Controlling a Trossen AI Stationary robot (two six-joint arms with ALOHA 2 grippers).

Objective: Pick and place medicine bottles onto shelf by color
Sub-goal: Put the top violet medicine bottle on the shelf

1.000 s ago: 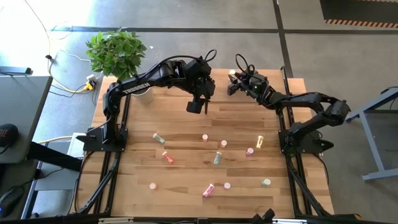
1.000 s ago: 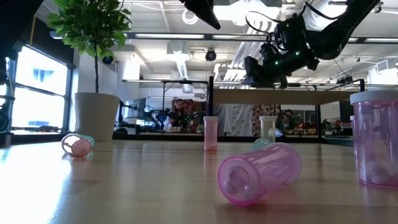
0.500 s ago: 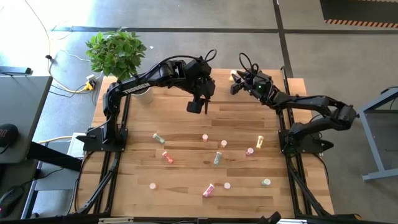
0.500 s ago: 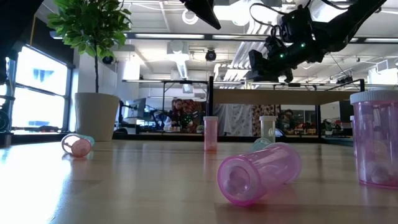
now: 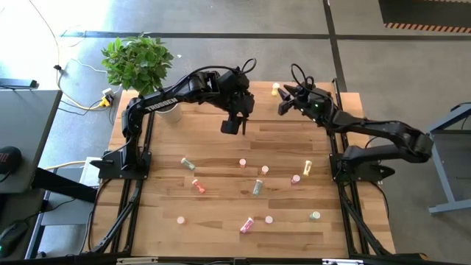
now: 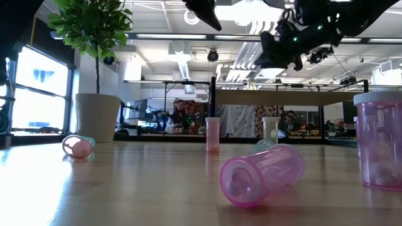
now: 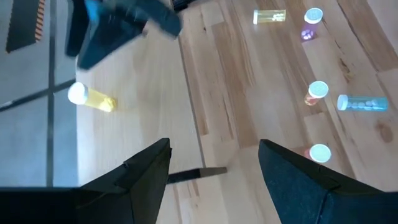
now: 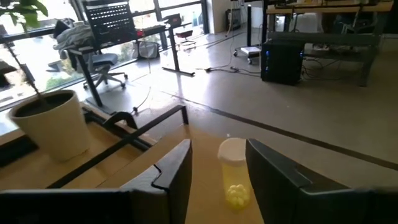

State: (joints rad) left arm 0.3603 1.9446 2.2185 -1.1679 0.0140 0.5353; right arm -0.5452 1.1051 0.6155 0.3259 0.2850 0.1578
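A yellow medicine bottle [image 5: 276, 88] with a white cap [image 8: 232, 149] stands on the light-wood shelf [image 5: 324, 92] at the table's far side. My right gripper [image 5: 282, 105] hovers open above the shelf; in its wrist view the bottle [image 8: 234, 180] shows ahead of the two fingers, untouched. My left gripper [image 5: 232, 126] hangs open and holding nothing, high over the shelf's left end, looking down on the yellow bottle [image 7: 93, 98]. Several pink, green and yellow bottles [image 5: 257, 188] stand or lie on the tabletop nearer the front.
A potted plant [image 5: 140, 62] stands at the table's far left corner. In the low view, a pink bottle [image 6: 260, 172] lies close to the camera and another [image 6: 380, 141] stands at the right. The shelf's black upright [image 6: 212, 107] rises at its left end.
My right gripper has risen and drawn back from the yellow bottle toward the table's right edge. The bottle has stayed where it was on the shelf.
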